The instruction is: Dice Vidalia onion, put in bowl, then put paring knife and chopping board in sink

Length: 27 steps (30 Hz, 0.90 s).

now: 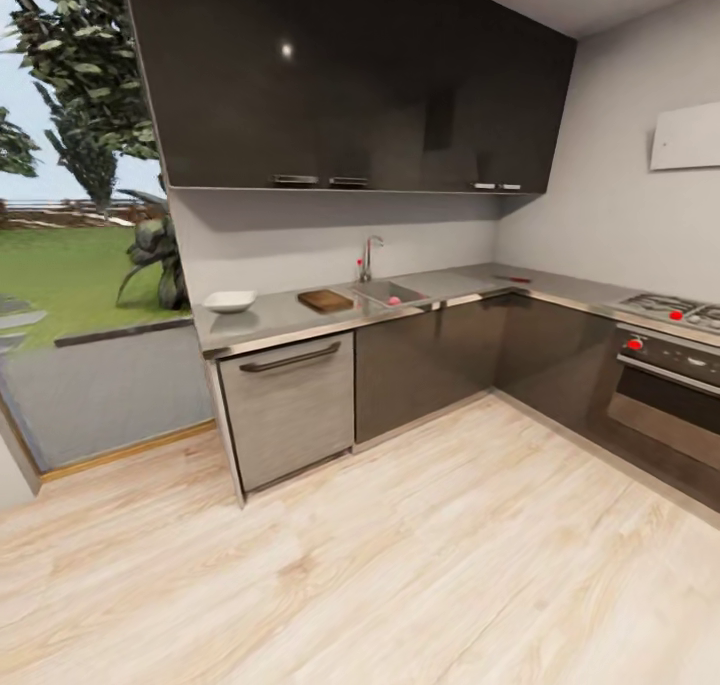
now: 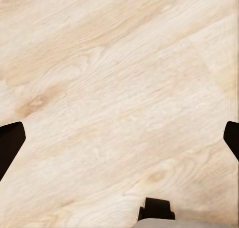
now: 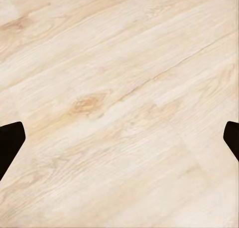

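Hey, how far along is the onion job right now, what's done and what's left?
Nothing looks done yet. The Vidalia onion still sits in the sink, the chopping board lies bare on the countertop, and the bowl looks empty. In hand: nothing; both wrist views show wide-open fingertips over wooden floor, some way from the counter. Left: every step, starting with the approach. A small reddish item, possibly the paring knife, lies further along the counter.
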{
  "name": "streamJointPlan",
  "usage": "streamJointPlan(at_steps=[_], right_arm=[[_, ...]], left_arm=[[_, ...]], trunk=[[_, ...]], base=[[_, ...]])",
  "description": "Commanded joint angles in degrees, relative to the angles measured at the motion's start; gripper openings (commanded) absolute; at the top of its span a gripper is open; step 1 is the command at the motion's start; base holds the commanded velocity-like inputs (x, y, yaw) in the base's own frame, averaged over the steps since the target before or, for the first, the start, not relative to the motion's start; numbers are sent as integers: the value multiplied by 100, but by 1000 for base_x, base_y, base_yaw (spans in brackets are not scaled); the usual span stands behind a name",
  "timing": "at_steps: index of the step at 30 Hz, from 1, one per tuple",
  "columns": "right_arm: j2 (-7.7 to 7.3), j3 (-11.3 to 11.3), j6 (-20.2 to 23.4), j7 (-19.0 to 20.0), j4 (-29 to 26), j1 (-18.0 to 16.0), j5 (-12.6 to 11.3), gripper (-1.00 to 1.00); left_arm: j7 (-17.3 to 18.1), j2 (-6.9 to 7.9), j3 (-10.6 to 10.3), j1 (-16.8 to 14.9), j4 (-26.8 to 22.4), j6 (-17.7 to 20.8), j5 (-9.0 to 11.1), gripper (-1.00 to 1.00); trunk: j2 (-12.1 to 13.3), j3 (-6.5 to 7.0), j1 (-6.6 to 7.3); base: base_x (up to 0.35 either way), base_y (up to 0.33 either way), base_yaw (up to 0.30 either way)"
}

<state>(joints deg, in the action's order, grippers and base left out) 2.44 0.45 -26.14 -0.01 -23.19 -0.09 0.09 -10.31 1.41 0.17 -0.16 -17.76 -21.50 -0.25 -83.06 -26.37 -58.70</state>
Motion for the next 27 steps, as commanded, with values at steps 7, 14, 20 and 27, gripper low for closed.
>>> streamJointPlan(at_steps=[7,14,20,27], right_arm=[[-1,0,-8,-2,-1,0,0,100],[0,1,-6,-8,-1,0,0,100],[0,0,-5,-7,-1,0,0,100],[2,-1,-5,-8,-1,0,0,100]], left_arm=[[-15,0,0,-2,0,-14,-1,100],[-15,0,0,-2,0,-14,-1,100],[-15,0,0,-2,0,-13,-1,100],[-15,0,0,-2,0,-13,-1,100]], trunk=[[-2,-5,-3],[-2,-5,-3],[-2,-5,-3],[-2,-5,-3]], base=[[293,-188,0],[291,-194,0],[289,-196,0],[288,-197,12]])
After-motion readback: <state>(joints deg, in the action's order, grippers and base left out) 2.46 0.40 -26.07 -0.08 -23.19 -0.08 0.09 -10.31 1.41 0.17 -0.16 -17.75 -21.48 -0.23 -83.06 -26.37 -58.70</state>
